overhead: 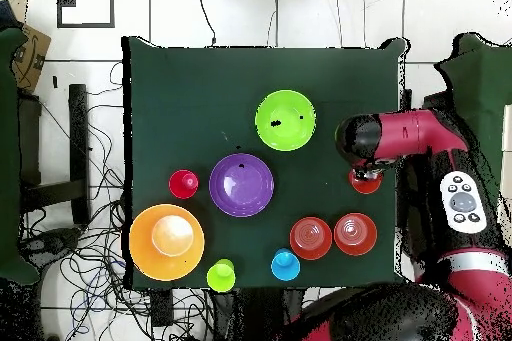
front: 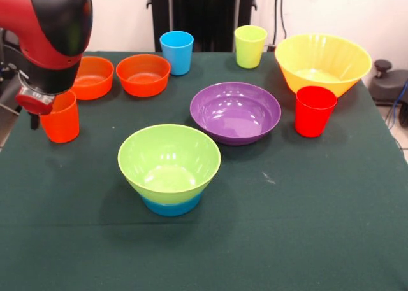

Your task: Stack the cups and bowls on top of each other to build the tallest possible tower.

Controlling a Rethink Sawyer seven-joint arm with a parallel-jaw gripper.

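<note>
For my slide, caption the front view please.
Sawyer arm over the orange cup at the table's edge; lime green bowl stacked on the blue bowl, other cups and bowls scattered.

Arm head (overhead: 362, 139) over orange cup (overhead: 366, 183); lime green bowl (overhead: 285, 120) beside purple bowl (overhead: 241, 185).

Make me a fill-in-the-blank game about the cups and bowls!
The lime green bowl sits on top of a small ____ bowl.
The red cup stands beside the big ____ bowl.
The robot arm is right above the ____ cup.
Two small ____ bowls sit side by side.

Missing words: blue, yellow, orange, orange.
</note>
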